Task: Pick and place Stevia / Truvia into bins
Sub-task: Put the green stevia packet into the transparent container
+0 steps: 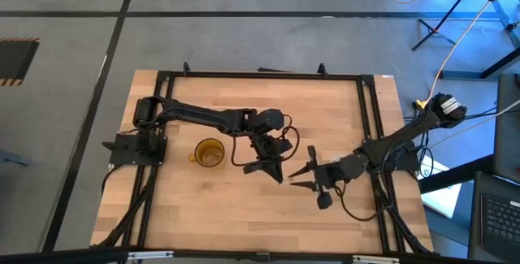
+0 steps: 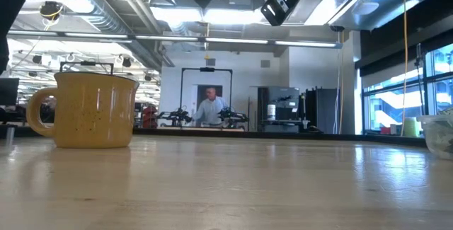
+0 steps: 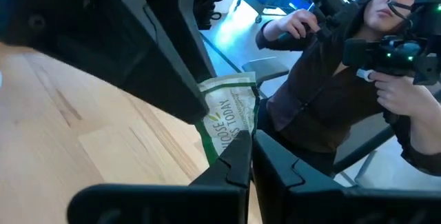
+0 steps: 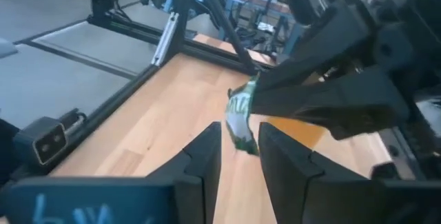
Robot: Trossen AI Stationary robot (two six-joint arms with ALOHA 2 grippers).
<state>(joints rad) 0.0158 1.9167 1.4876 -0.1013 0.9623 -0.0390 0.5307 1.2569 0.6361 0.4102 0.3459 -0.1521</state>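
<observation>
One green and white sachet [image 3: 231,110] [image 4: 240,114] is held in the air above the table's middle. My left gripper [image 3: 251,138] [image 1: 279,178] is shut on it. My right gripper [image 4: 240,138] [image 1: 294,179] is open and faces the left one. Its fingers stand on either side of the sachet's free end, and I cannot tell whether they touch it. The amber mug [image 1: 209,153] [image 2: 92,110] stands on its base to the left of both grippers. The clear cup [image 2: 440,134] shows at the low view's right edge. No other sachets show. My left gripper pinches one end of the sachet [image 3: 222,140] between its two fingertips. It comes slanting from the table's left and far side. The sachet sticks out past the fingertips toward my right gripper, lifted clear of the table.
Bare wooden tabletop [image 1: 244,207] lies below and on the near side of the grippers. A black frame [image 1: 370,126] runs around the table's edges. A person [image 3: 358,65] holding hand-grips stands beyond the table. Another person [image 2: 210,106] shows far back in the room.
</observation>
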